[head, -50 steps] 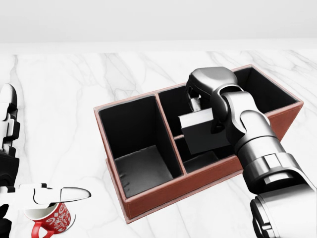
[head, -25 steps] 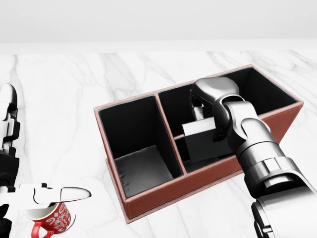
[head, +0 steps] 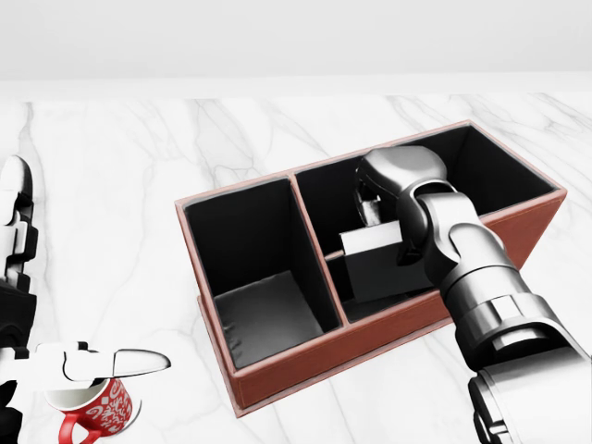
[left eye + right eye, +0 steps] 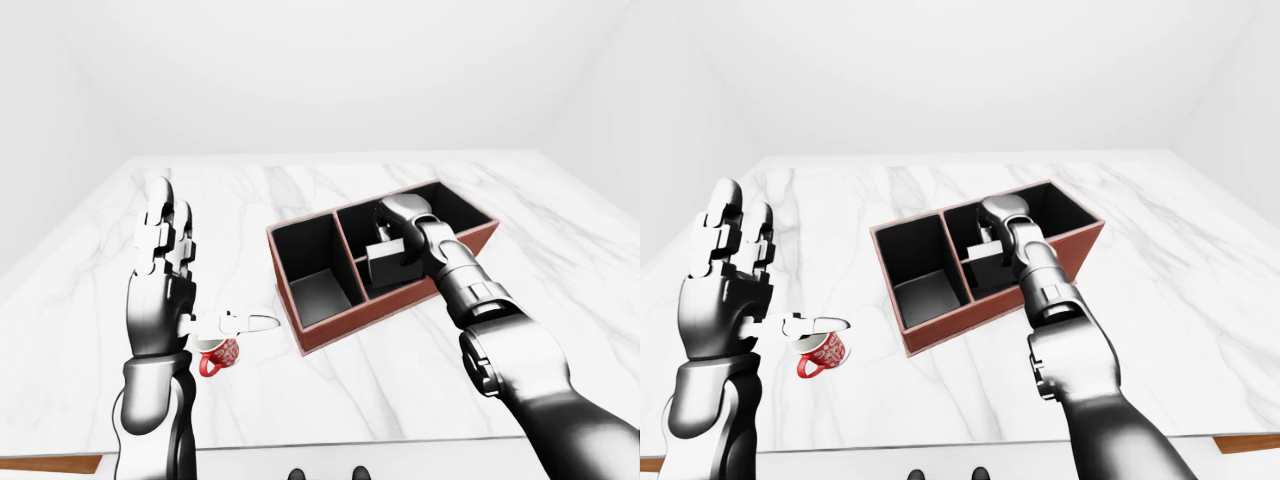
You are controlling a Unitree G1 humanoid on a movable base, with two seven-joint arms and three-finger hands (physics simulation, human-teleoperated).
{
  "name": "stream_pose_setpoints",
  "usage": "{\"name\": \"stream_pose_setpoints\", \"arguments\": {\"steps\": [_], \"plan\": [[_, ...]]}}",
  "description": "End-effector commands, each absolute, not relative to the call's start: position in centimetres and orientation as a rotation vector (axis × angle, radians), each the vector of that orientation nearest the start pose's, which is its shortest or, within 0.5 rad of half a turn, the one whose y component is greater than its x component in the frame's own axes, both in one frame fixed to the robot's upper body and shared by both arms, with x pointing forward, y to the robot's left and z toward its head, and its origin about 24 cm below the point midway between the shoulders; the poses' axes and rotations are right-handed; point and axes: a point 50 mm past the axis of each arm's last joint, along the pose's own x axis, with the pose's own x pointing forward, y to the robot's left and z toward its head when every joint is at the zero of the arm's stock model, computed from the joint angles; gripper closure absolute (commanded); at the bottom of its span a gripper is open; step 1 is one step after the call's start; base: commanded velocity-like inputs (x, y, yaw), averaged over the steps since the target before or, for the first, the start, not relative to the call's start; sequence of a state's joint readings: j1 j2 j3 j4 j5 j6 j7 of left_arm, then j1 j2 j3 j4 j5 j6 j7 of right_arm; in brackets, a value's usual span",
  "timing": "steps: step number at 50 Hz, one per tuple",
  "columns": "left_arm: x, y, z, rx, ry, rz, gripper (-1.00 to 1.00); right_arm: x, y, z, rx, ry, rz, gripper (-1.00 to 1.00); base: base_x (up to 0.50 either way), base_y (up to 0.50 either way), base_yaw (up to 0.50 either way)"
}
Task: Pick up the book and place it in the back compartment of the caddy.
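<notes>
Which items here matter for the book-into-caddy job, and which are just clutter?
Job:
- book, held by the right hand over the caddy's divided right section
- caddy

Lying about:
- red mug on the marble table
- left hand, raised, open, empty

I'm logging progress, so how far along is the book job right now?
Done: the book is off the table, lifted by the right hand. In hand: it hangs inside the caddy, over the right-side compartments. Left: lowering it into the back compartment and letting go. The left hand is raised, open and idle.
</notes>
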State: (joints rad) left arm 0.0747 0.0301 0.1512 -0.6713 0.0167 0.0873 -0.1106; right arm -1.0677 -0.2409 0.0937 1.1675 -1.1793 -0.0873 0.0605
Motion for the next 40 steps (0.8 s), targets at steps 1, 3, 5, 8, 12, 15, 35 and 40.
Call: {"name": "stream_pose_setpoints", "arguments": {"steps": [1,3,5,8,12,15,35,40], "plan": [[20.56,18.11,16.94,0.128,-0.51,0.053,-1.0,41.6,-14.41,13.53,-1.537,0.004,0.204,1.0,0.0,0.0,0.0],[20.6,18.13,16.89,0.128,-0.508,0.054,-1.0,41.6,-14.42,13.5,-1.543,0.001,0.2,1.0,0.0,0.0,0.0],[20.56,18.16,17.01,0.129,-0.514,0.055,-1.0,41.62,-14.41,13.44,-1.546,0.001,0.198,1.0,0.01,0.0,0.0],[20.52,18.18,17.1,0.128,-0.518,0.056,-1.0,41.58,-14.43,13.22,-1.554,0.001,0.197,1.0,0.0,0.0,0.0],[20.52,18.15,17.06,0.128,-0.516,0.056,-1.0,41.52,-14.38,12.98,-1.561,-0.001,0.196,1.0,0.0,0.0,0.0],[20.52,18.15,17.1,0.128,-0.518,0.056,-1.0,41.51,-14.35,12.93,-1.561,-0.001,0.196,1.0,0.0,0.0,0.0],[20.61,18.17,17.02,0.126,-0.515,0.055,-1.0,41.59,-14.08,13.28,-1.551,-0.02,0.185,-1.0,0.0,0.0,0.0],[20.58,18.16,17.05,0.125,-0.516,0.055,-1.0,41.61,-14.14,13.37,-1.551,-0.019,0.185,-1.0,0.0,0.0,0.0]]}}
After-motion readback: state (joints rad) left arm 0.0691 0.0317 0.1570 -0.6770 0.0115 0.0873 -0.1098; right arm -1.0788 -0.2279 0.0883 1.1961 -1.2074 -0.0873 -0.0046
